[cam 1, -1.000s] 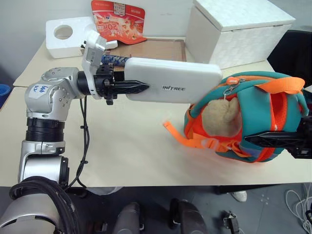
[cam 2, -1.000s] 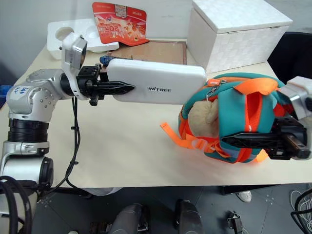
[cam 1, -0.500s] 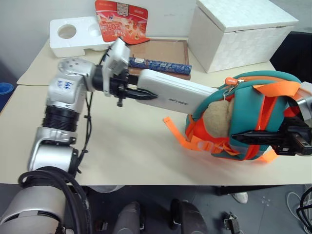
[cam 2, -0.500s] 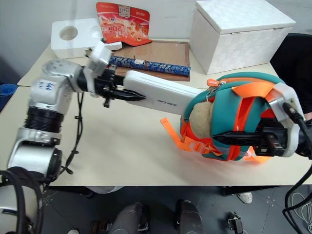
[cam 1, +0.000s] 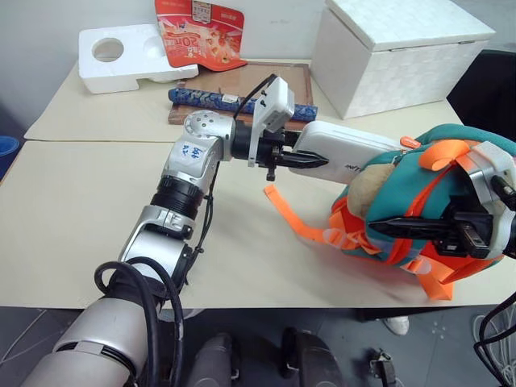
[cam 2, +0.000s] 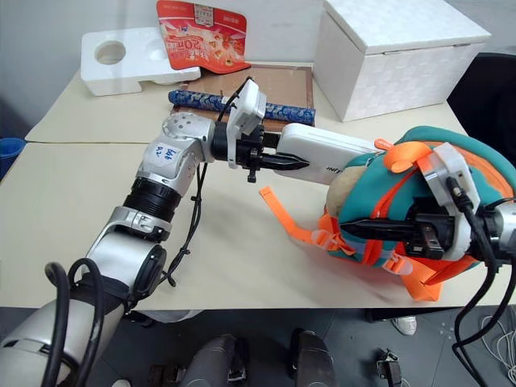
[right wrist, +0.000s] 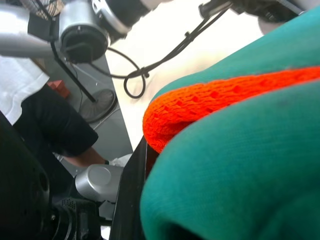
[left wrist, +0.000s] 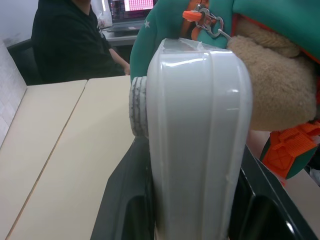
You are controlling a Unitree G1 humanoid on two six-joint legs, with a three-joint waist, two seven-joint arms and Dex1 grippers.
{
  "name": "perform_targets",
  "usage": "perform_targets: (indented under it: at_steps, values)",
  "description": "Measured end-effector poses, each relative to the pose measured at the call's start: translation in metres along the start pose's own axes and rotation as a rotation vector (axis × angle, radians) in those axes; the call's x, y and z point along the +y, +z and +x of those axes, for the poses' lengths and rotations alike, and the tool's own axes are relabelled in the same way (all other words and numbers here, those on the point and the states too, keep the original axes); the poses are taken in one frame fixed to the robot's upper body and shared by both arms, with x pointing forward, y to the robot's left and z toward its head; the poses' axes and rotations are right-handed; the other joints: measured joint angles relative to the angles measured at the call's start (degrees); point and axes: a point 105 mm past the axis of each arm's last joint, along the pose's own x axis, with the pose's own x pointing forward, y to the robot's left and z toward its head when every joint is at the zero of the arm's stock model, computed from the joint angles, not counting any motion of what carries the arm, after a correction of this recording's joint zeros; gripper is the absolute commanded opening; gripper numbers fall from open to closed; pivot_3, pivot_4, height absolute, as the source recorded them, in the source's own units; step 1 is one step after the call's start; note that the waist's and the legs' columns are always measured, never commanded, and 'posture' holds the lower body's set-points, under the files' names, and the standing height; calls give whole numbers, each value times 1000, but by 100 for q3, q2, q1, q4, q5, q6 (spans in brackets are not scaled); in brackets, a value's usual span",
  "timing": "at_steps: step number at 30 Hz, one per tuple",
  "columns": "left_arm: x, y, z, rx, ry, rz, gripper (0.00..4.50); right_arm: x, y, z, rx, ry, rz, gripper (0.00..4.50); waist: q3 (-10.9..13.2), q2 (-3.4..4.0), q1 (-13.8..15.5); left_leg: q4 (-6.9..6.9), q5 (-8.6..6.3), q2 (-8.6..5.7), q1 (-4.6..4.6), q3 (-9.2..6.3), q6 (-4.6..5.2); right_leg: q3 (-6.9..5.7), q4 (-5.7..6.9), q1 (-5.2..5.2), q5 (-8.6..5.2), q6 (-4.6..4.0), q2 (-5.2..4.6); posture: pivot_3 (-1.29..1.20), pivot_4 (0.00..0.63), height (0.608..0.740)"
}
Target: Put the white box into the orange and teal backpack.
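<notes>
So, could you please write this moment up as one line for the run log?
left pincer: shut on white box | box end entering backpack opening | right pincer: shut on backpack | box not fully in

A large white textured lidded box (cam 1: 395,52) stands at the tabletop's (cam 1: 89,210) far right corner. A white foam block (cam 1: 121,55) with round holes lies at the far left edge, a red snack packet (cam 1: 197,32) just beside it. Between them lies a brown board (cam 1: 242,85), a dark blue patterned roll (cam 1: 201,97), possibly a wrapped tube, resting along its near edge.
</notes>
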Motion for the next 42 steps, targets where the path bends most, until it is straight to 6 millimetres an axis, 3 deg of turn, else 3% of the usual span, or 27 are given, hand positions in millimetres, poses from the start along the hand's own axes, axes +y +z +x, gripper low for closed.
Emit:
perform_targets:
  at_steps: [2, 9, 12, 15, 18, 27, 37, 38, 40, 42]
  values:
    - [1, 1, -13, 9, -2, -5, 1242, 3, -2, -3, 11, 3, 6, 26, 0, 0, -7, 0, 0, 2, 1, -1, 0, 0, 2, -1, 0, -1, -1, 0, 150, 740]
    - [-5, 19, -86, 11, 12, -88, 1242, 14, 2, -18, 20, -10, 13, 26, 0, 1, -114, 0, 6, 12, 2, 3, -10, 6, 23, -12, -1, -5, 5, 0, 150, 740]
    - [-12, 30, -90, -26, -24, -118, 1242, 17, 3, -19, 10, 0, 16, 26, 0, 0, -89, 2, 10, 0, 1, 1, -2, 8, 44, -8, -1, -4, 2, 0, 150, 740]
    - [-20, 33, -79, -38, -76, -104, 1242, 19, 3, -18, 13, 11, 16, 26, 0, 0, -13, 16, 6, -4, -1, 1, 6, 27, 43, -4, 1, -2, -2, 0, 150, 740]
    - [-24, 23, -69, -24, -104, -108, 1242, 20, 3, -17, 19, 24, 13, 26, 0, 0, 0, 33, 3, -3, -9, -4, 7, 36, 33, -4, 1, -2, -2, 0, 150, 740]
    - [-20, 6, -32, 103, -161, 85, 1242, 20, 2, -8, 37, 66, 7, 26, 0, 0, -6, 41, -1, 2, -7, -3, 5, 43, 40, -5, 0, -3, -3, 0, 150, 740]
    - [-29, 0, 60, -56, -196, -65, 1242, 16, 1, -1, 15, 37, -18, 26, 1, -1, 0, 67, -17, -1, -17, -3, 29, 43, 40, -4, 4, 4, -8, 0, 150, 740]
    - [-29, -1, 65, -58, -191, -77, 1972, 15, 1, 0, 10, 32, -16, 0, 1, -1, -12, 66, -19, 2, -16, 1, 28, 44, 40, -5, 4, 5, -8, 0, 150, 740]
    - [-27, -3, 70, -57, -164, -84, 2519, 15, -2, 1, 6, 25, -8, 0, 0, 0, -30, 66, -20, 8, -12, 3, 25, 42, 42, -6, 4, 5, -9, 0, 150, 740]
    - [-21, -4, 61, -37, -121, -75, 3101, 13, -4, 2, -2, 8, 2, 0, 0, 0, -40, 66, -20, 16, -6, 3, 20, 40, 45, -5, 4, 3, -8, 0, 150, 740]
